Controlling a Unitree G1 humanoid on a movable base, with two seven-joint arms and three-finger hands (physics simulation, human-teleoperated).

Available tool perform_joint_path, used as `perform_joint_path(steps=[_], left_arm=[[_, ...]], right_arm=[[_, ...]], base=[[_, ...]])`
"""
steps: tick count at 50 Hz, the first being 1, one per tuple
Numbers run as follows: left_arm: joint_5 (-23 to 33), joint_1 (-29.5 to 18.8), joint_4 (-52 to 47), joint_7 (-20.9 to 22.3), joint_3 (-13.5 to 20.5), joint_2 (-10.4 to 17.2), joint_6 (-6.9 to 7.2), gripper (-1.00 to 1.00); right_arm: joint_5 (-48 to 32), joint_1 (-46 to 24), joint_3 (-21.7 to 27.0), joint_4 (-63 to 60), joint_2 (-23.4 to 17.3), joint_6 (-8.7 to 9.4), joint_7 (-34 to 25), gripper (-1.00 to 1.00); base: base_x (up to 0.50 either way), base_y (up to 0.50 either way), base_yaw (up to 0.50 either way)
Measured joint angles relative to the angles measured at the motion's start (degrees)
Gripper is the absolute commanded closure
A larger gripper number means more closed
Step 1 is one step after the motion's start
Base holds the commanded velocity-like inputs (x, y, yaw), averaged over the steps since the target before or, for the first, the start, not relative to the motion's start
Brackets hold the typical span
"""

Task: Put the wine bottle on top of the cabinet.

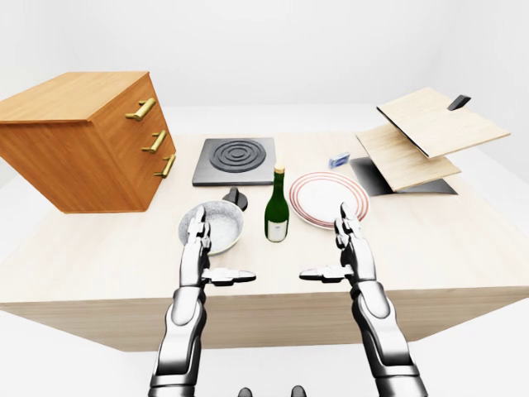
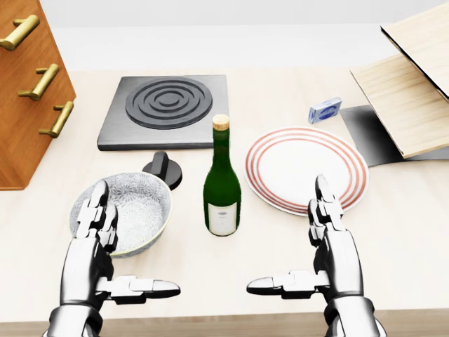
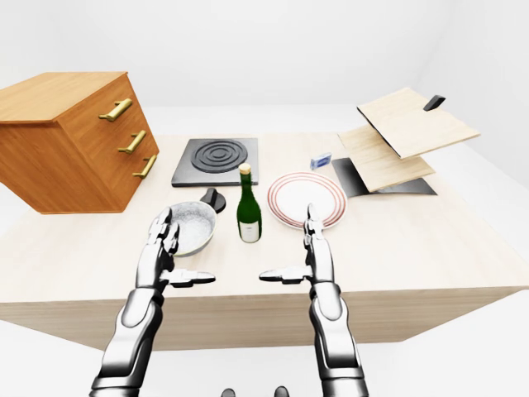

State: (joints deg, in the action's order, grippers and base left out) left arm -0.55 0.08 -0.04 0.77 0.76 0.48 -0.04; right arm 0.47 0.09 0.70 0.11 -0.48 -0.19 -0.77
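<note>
The wine bottle [image 2: 222, 186] stands upright on the table [image 2: 407, 232], between a patterned bowl [image 2: 137, 210] on its left and a red-ringed plate [image 2: 306, 168] on its right, with a small black knob [image 2: 163, 168] and a dark burner plate [image 2: 167, 111] just above it in the head view. Nothing touches it. The left robot hand [image 2: 105, 253] and the right robot hand [image 2: 319, 249] hover low on either side, both spread, thumbs pointing inward at each other, holding nothing; that looks like a ready pose, leaving the bottle's sides free for a grasp. The wooden cabinet [image 1: 78, 136] sits well apart at the left, its flat top bare, so the bottle faces a high lift across.
</note>
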Motion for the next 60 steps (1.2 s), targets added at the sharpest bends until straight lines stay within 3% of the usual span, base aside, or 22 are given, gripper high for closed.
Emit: perform_joint_path(steps=[11, 19, 25, 33, 39, 44, 60], left_arm=[[-1.0, 0.4, -0.5, 0.6, 1.2, 0.3, -0.15, -1.0], [-2.1, 1.7, -4.3, -1.9, 4.2, 0.7, -0.74, -1.0], [-3.7, 2.9, -10.3, -3.4, 9.0, 1.8, 1.21, -1.0], [-8.4, 6.2, -20.8, -2.5, 20.5, 2.5, 4.98, -1.0], [-10.7, 7.7, -26.8, -1.2, 27.1, 2.1, 5.04, -1.0], [-11.4, 8.3, -29.7, -0.5, 30.3, 1.9, 5.04, -1.0], [-11.9, 8.9, -32.2, 0.2, 33.5, 1.6, 5.04, -1.0]], right_arm=[[0.6, 0.2, 1.1, 0.1, -0.5, -0.29, -1.0, -1.0], [0.9, 0.3, 1.5, 0.0, -0.6, -0.45, -1.4, -1.0], [1.0, 0.6, 1.6, -0.4, -0.7, -0.56, -1.7, -1.0], [0.2, 0.7, 1.4, -0.7, -0.7, -0.35, -2.0, -1.0], [-0.6, 0.8, 1.3, -1.0, -1.1, -0.07, -2.1, -1.0], [-1.0, 0.8, 1.3, -1.0, -0.9, 0.08, -2.2, -1.0], [-1.4, 0.8, 1.2, -1.0, -0.7, 0.41, -2.1, -1.0]], base=[[0.0, 0.0, 0.0], [0.0, 0.0, 0.0], [0.0, 0.0, 0.0], [0.0, 0.0, 0.0], [-0.07, 0.37, 0.0], [-0.09, 0.5, 0.0], [-0.09, 0.5, 0.0]])
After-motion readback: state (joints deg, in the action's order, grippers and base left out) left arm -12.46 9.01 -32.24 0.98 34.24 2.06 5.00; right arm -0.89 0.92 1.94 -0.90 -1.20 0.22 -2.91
